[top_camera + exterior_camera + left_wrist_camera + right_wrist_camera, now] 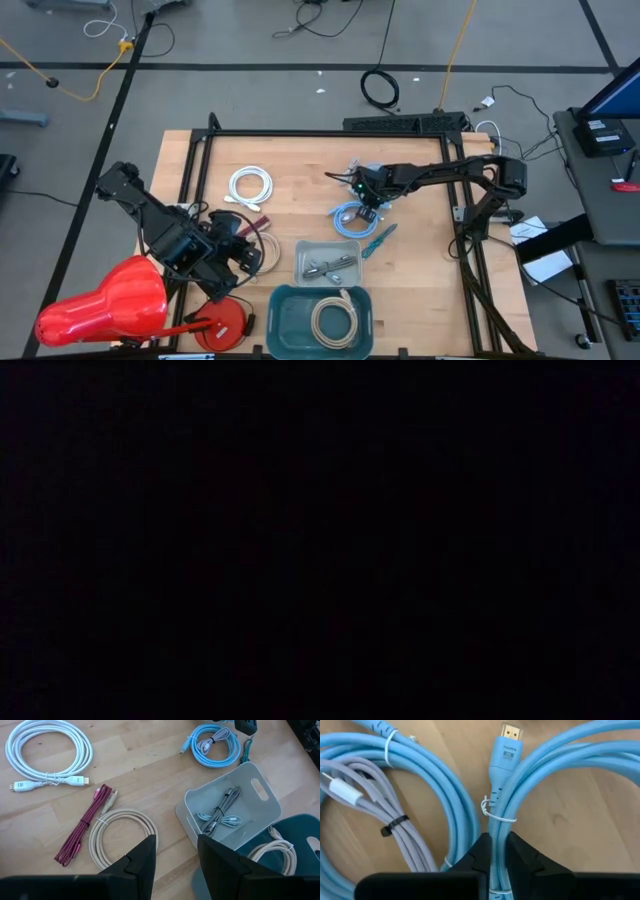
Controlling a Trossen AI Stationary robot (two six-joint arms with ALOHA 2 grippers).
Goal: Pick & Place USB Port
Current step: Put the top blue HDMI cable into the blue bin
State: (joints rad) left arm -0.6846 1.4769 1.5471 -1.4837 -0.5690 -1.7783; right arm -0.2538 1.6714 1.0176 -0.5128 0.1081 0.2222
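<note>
A coiled light blue HDMI cable (350, 217) lies on the wooden table right of centre. A small grey cable bundle (375, 805) with a black tie sits inside the coil. My right gripper (497, 842) is shut on a second light blue HDMI cable, beside the coil. My left gripper (176, 845) hangs open above the table's near left, over bare wood between a beige cable coil (122, 837) and a white tray (235, 805). It touches nothing. The low view is black. My right gripper pinches the second blue cable's bunched strands (496, 832) between its two fingers, just behind the white twist tie and the gold-tipped HDMI plug (506, 750). The fingers come steeply from above and lie across the strands. The rest of that cable seems to rest on the table.
The white tray (328, 262) holds grey cables, and a teal bin (320, 320) at the near edge holds a beige cable. A white cable coil (250, 186), a red braided cable (82, 825) and a small teal cable (378, 240) lie on the wood. A red object (110, 300) sits at near left.
</note>
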